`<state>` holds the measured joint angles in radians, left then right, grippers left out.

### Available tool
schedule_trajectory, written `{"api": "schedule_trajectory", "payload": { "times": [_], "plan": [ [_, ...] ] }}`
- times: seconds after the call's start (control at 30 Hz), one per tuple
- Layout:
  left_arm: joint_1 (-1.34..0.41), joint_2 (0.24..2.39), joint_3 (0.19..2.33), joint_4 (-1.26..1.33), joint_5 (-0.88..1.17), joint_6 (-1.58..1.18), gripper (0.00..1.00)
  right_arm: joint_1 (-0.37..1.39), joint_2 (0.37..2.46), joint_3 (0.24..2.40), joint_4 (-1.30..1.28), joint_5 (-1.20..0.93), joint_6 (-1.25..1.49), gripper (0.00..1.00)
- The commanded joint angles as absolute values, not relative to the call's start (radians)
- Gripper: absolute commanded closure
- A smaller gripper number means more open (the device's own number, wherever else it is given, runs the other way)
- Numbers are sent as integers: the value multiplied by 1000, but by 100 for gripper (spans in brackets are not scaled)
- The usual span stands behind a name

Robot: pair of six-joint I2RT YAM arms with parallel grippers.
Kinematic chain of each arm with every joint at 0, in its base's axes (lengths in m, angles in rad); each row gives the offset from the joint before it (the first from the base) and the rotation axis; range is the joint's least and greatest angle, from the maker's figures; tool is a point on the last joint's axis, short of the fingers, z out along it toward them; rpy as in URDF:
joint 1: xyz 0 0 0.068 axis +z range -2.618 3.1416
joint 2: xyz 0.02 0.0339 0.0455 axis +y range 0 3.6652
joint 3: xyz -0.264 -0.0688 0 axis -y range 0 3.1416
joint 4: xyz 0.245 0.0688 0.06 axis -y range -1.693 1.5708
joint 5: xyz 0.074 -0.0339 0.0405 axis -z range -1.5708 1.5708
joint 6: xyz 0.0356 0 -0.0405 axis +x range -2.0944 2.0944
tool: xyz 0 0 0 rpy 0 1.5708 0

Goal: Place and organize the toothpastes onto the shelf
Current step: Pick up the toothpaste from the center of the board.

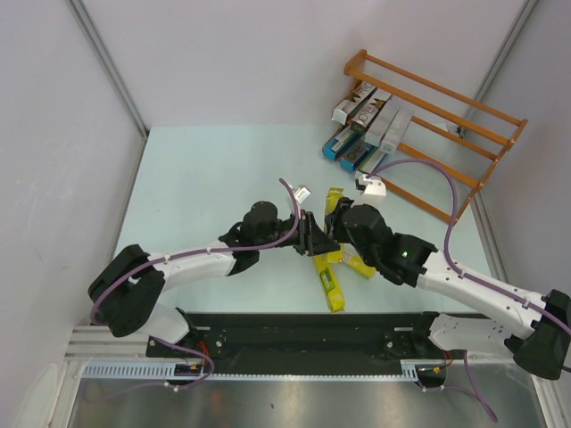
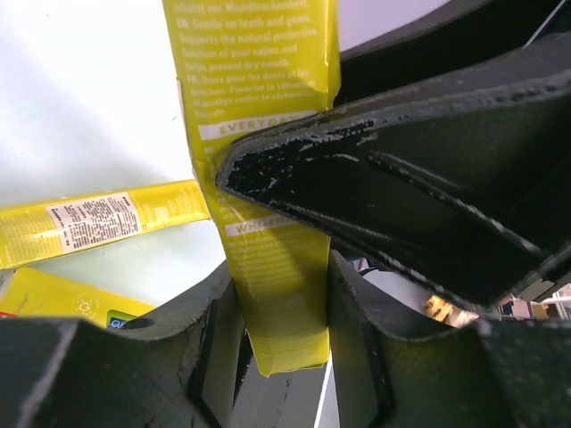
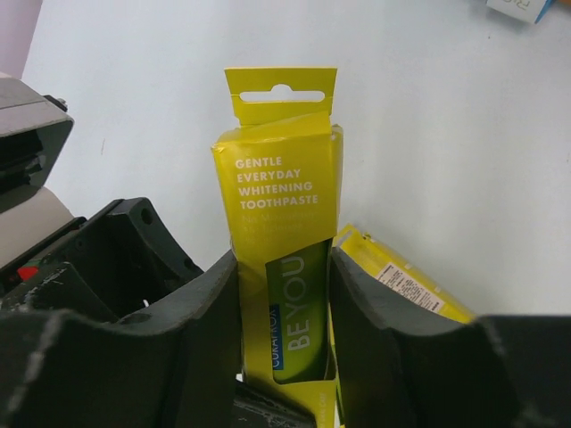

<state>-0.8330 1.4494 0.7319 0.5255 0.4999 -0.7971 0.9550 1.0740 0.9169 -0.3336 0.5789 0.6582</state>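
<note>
The yellow carton (image 3: 277, 187) being worked on is off the worktop (image 1: 205, 178), roughly at its middle, between the two arms with its hang-tab end pointing toward the far side. Both tools have it. The right tool (image 3: 285, 276) pinches it across its width near the green panel, and the left tool (image 2: 281, 294) has a finger pressed against each long edge, one right-hand finger crossing the same carton just above. This looks like a hand-to-hand pass or a re-grip before shelving. The next move probably needs one tool to let go cleanly before the other pulls away, or the thin card may twist. The carton then has to go to the shelf (image 1: 446, 94) at the far right, on the right arm's side. That shelf already holds silver-grey cartons (image 1: 393, 129) and blue cartons (image 1: 346, 143), lying side by side across the rails at its left end. Two more yellow cartons (image 1: 332, 285) lie on the worktop just under the tools, not yet shelved.
</note>
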Motion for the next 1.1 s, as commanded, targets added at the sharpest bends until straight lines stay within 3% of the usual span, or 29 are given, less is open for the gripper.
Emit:
{"api": "schedule_trajectory", "payload": {
  "times": [0.0, 0.23, 0.53, 0.73, 1.07],
  "plan": [
    [-834, 1424, 770, 537, 503, -795, 57, 950, 1029, 928, -290, 594, 666, 51],
    [-833, 1413, 778, 525, 523, -798, 58, 943, 960, 925, -307, 592, 623, 24],
    [-782, 1420, 828, 531, 589, -819, 58, 943, 718, 901, -357, 598, 574, 2],
    [-735, 1462, 955, 546, 693, -871, 57, 942, 600, 864, -315, 506, 496, 0],
    [-715, 1604, 1244, 738, 888, -1130, 57, 925, 578, 828, -232, 377, 480, 1]
  ]
}}
